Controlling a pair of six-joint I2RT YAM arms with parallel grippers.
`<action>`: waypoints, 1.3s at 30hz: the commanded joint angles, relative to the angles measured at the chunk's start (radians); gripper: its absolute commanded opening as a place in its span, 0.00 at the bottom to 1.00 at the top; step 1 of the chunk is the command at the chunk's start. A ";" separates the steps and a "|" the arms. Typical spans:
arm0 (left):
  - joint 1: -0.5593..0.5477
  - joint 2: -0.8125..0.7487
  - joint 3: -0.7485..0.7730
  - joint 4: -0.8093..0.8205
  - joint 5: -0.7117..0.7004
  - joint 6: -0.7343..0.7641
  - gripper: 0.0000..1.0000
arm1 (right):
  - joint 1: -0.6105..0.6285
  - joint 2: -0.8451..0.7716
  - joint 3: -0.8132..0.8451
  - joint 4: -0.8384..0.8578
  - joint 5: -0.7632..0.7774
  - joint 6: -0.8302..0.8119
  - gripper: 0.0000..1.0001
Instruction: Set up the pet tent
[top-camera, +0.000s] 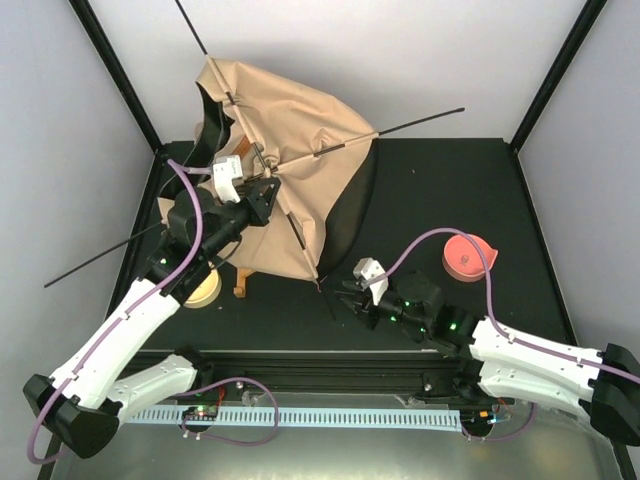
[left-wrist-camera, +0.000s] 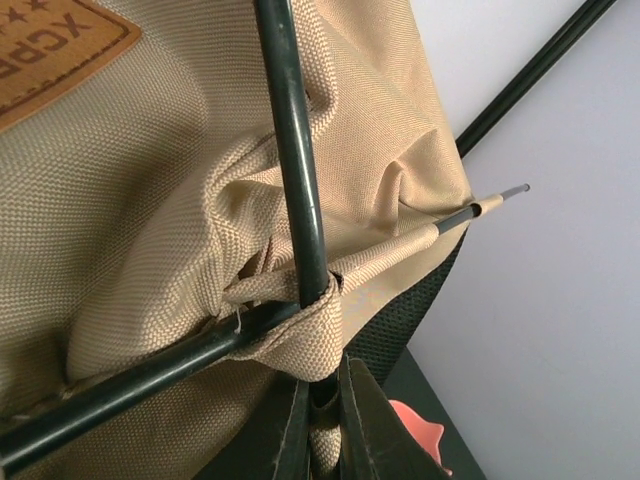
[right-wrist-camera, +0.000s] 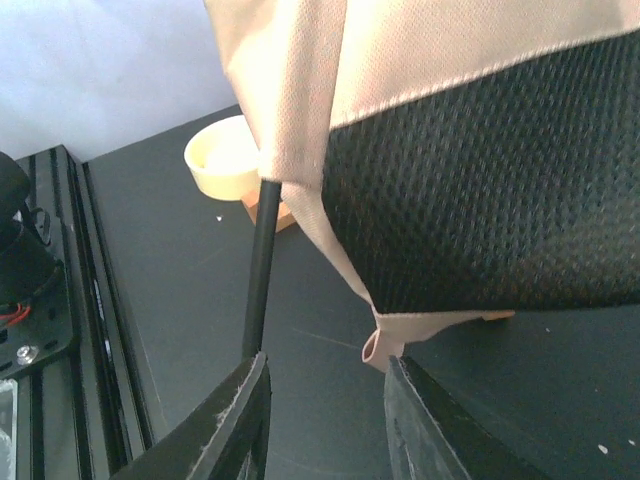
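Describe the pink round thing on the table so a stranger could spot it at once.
Start at the big tan canvas tent on the back left of the black table. Look right across the tabletop to the salmon-pink round disc lying alone. It is the only pink thing; the other small round item, a cream bowl, sits far left.

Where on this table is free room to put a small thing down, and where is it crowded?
Free: the far right table corner, between the pet tent and the pink dish; also the near strip between the cream bowl and the right pincer. Crowded: the left half, under tent and left pincer.
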 joint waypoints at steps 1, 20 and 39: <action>-0.004 -0.028 0.073 0.041 0.013 0.037 0.02 | 0.004 -0.032 -0.009 -0.056 -0.024 0.022 0.37; -0.005 -0.031 0.124 0.039 0.040 0.042 0.02 | 0.005 0.021 -0.030 0.006 -0.266 0.035 0.52; -0.005 -0.015 0.087 0.074 0.065 0.022 0.09 | 0.005 0.140 0.060 0.013 -0.111 0.064 0.01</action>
